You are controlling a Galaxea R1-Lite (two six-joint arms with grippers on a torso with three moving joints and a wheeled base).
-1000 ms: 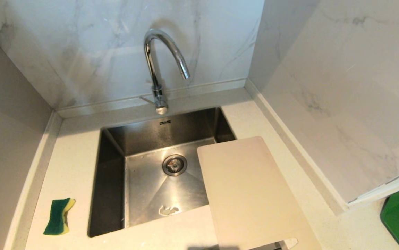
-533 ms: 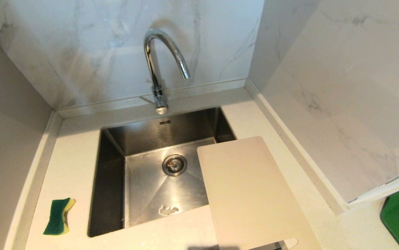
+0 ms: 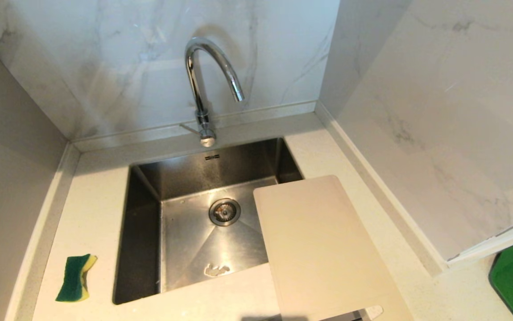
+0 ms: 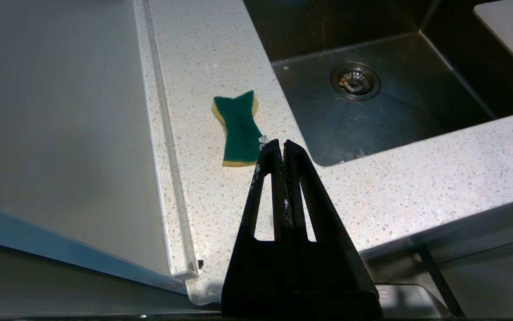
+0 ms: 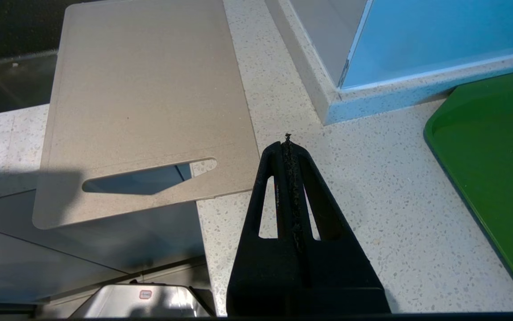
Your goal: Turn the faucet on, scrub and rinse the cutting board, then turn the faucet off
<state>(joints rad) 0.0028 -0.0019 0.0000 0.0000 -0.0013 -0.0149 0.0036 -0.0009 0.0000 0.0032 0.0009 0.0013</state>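
1. Chrome marked the faucet (image 3: 207, 84): it stood at the back rim of the sink (image 3: 142, 232), its thin lever (image 3: 188, 129) pointing toward the robot's left, with no water running.
2. The cutting board (image 3: 323, 249) lay flat to the sink's right, its far left corner overhanging the basin and its long axis running front to back, handle cut-out (image 5: 149, 177) nearest the robot.
3. The left gripper (image 4: 282, 147) was clenched and empty, hanging over the front counter near the sponge (image 4: 238, 129).
4. The right gripper (image 5: 287, 145) was likewise clenched and empty, just beside the board's handle end.
5. Judged from this, the lever lay far back from both, on the left arm's side.
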